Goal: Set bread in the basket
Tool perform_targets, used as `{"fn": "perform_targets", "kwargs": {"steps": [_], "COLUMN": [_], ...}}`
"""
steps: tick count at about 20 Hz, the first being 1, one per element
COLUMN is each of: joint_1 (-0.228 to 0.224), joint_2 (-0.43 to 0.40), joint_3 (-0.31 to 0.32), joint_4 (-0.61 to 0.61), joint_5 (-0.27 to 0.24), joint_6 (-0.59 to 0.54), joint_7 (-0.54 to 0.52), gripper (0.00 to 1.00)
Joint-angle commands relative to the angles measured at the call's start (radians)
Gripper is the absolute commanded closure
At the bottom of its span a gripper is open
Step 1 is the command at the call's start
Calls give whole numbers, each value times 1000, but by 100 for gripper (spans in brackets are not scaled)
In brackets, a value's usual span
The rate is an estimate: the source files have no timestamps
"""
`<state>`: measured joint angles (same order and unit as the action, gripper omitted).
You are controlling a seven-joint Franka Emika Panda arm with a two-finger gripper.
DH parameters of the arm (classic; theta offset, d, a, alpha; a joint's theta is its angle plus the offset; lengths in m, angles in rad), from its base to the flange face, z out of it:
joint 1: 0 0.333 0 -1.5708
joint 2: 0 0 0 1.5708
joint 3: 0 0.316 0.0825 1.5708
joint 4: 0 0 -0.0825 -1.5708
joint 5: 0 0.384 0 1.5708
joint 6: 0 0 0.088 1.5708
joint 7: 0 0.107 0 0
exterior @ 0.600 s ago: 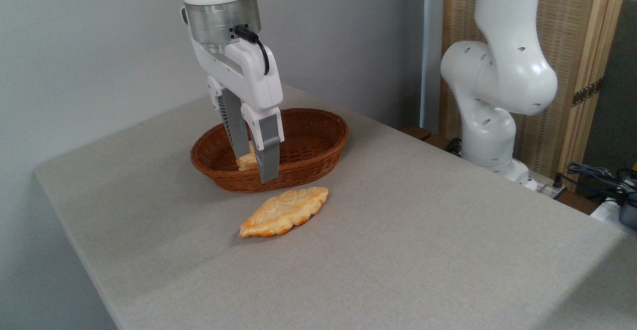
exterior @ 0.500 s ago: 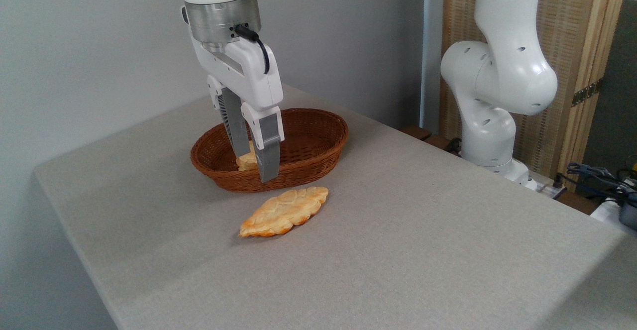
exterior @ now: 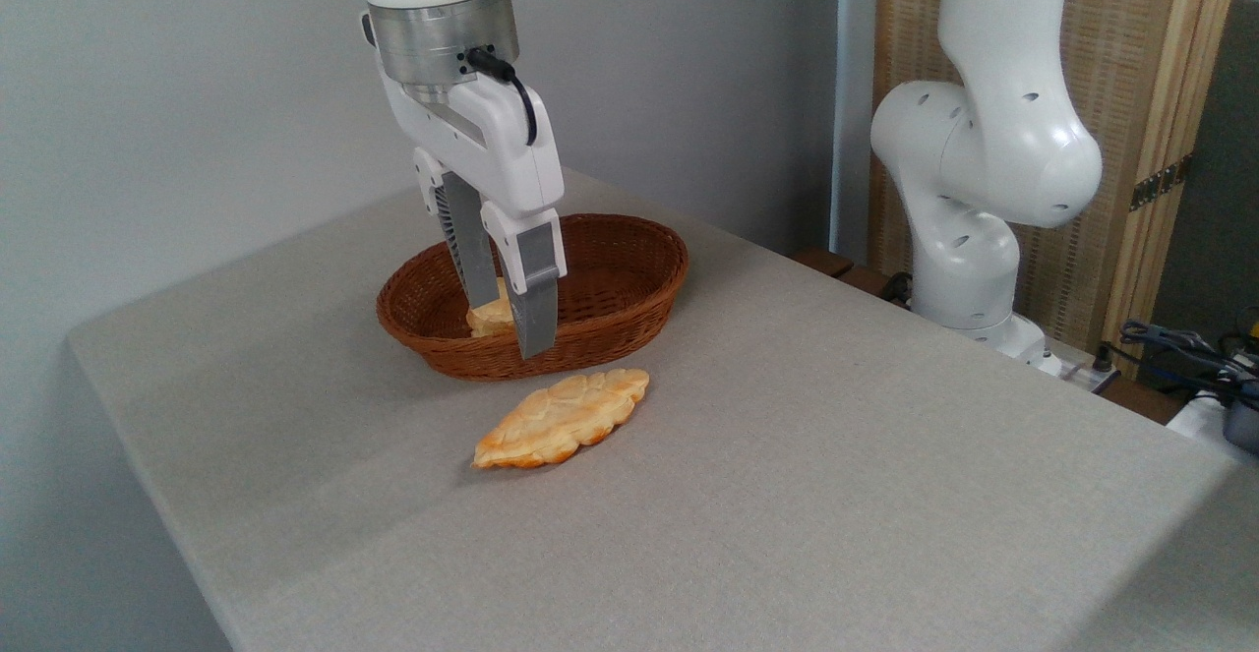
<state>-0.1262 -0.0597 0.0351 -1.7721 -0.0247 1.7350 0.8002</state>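
- bread (exterior: 562, 418): flat on the table (exterior: 787, 495), just in front of the basket's near rim, not touching it as far as I can see. Well in from every table edge, nearer the left and far edges than the right one.
- bread looks: long leaf shape, pointed ends, golden-orange edges, paler bumpy ridged top. Long axis runs diagonally, low-left to upper-right.
- gripper (exterior: 511, 321): pointing down over the near-left part of the basket, fingers fully open, nothing clamped between them. Front fingertip overlaps the near rim in this view; whether it touches the rim, can't tell.
- basket (exterior: 629, 313): shallow oval reddish-brown wicker, low flared rim, sitting toward the far edge of the table, left of centre.
- basket contents: one small pale-golden bun (exterior: 491, 316) at the left end, partly hidden behind the fingers. Rest of the basket floor shows bare weave.
- arm base (exterior: 974, 190): white, off the table's far-right corner, woven screen (exterior: 1131, 72) behind it.
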Motion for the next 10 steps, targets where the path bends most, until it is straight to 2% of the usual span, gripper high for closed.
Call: {"fn": "perform_targets", "kwargs": {"steps": [1,10], "joint_1": [11,5], "joint_2": [-5,-15], "joint_3": [-3,-9], "joint_4": [14,-30], "joint_5": [-23,-34], "joint_6": [-35,-35], "joint_7": [11,10], "gripper": [0,0]}}
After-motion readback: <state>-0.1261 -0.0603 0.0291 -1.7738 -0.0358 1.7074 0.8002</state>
